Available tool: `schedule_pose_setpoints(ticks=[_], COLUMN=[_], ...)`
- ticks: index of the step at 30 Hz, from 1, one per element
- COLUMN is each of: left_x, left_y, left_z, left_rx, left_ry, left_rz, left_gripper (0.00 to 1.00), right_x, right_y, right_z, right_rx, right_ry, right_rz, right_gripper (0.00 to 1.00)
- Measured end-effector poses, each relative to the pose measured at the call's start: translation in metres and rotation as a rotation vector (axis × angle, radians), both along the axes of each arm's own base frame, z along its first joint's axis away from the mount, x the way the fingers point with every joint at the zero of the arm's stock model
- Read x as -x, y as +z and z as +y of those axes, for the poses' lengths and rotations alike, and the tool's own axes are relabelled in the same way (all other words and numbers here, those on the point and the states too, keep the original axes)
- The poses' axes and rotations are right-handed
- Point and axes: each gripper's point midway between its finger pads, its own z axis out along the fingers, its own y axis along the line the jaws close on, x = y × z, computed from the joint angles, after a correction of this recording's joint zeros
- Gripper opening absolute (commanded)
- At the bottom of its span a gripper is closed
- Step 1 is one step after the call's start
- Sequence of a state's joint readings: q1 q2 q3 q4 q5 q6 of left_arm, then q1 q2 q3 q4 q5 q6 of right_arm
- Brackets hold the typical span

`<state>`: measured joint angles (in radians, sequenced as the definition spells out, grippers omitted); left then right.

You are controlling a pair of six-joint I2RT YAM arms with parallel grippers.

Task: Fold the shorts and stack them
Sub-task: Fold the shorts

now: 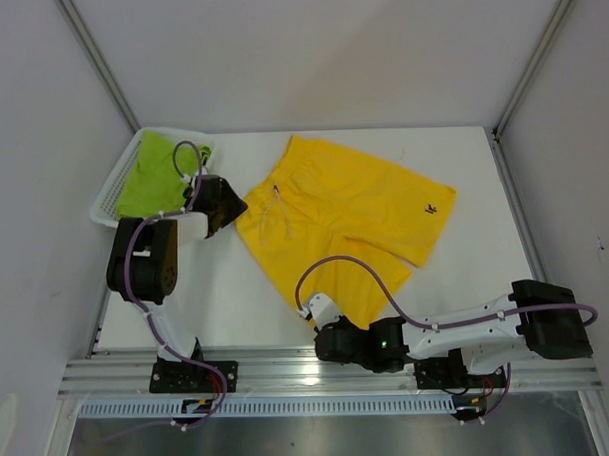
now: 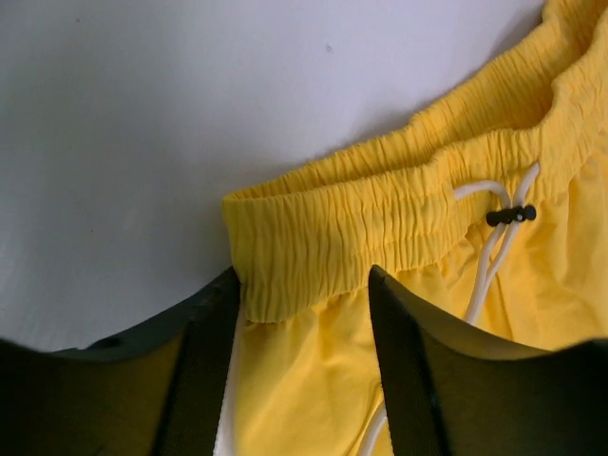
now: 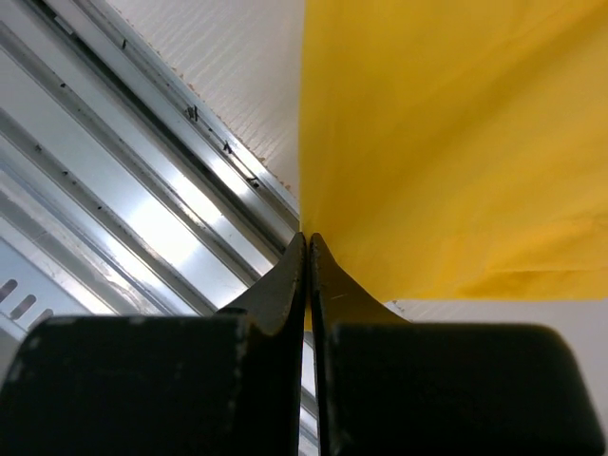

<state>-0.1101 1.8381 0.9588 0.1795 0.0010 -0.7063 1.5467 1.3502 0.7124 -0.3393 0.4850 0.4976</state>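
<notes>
The first fold of the yellow shorts (image 1: 344, 212), lying flat just beside the basket (image 1: 108, 200) that holds the green shorts (image 1: 153, 173), looks under way: the right gripper (image 3: 307, 237) is clamped on their near hem corner, and the left gripper (image 2: 304, 285) straddles the waistband (image 2: 380, 218) spread wide and should close next.

We found the top view bright and evenly lit from above, the tabletop (image 1: 485, 242) nearly shadowless. Glare whitened the rail (image 3: 152, 223) in the right wrist view. In the left wrist view the shorts (image 2: 399, 228) were sharp, the near fingers (image 2: 195, 380) dark and soft.
</notes>
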Motion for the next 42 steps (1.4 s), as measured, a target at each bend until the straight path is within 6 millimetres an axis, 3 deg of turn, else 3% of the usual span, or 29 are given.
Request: schedule_pose_setpoints(ticks=[1,2,5,9,14,17,22,26,33,42], left_x=[0.000,-0.001,-0.004,-0.008,0.012,0.024,0.037,0.050,0.086,0.120], left_y=[-0.002,-0.004,-0.010,-0.005,0.007,0.030,0.087,0.123,0.156,0.237], left_z=[0.000,0.000,-0.001,-0.007,-0.001,0.009,0.028,0.055,0.093,0.115], left_rx=[0.003,0.007,0.008,-0.025,-0.106,-0.152,-0.202,-0.201,-0.255,-0.218], left_ry=[0.005,0.009,0.014,-0.002,-0.011,-0.007,0.025,0.088,0.220,0.309], left_rz=[0.005,0.006,0.021,0.033,0.086,0.092,0.056,0.075,0.147,0.010], left_gripper=[0.45,0.29,0.00,0.00,0.00,0.00,0.00,0.00,0.00,0.05], right_x=[0.001,0.002,0.007,0.017,0.040,0.058,0.080,0.091,0.103,0.116], right_y=[0.001,0.002,0.002,0.003,0.013,0.037,0.082,0.108,0.137,0.180], right_z=[0.001,0.001,0.002,0.004,0.015,0.032,0.061,0.078,0.086,0.089], right_rx=[-0.004,-0.007,-0.008,-0.011,-0.026,-0.068,-0.168,-0.224,-0.272,-0.348], right_ry=[0.004,0.008,0.023,0.064,0.165,0.232,0.290,0.309,0.336,0.371], right_rz=[0.000,0.000,0.003,0.014,0.032,0.028,0.023,0.021,0.035,0.054], right_gripper=[0.00,0.00,0.00,0.00,0.00,0.00,0.00,0.00,0.00,0.00])
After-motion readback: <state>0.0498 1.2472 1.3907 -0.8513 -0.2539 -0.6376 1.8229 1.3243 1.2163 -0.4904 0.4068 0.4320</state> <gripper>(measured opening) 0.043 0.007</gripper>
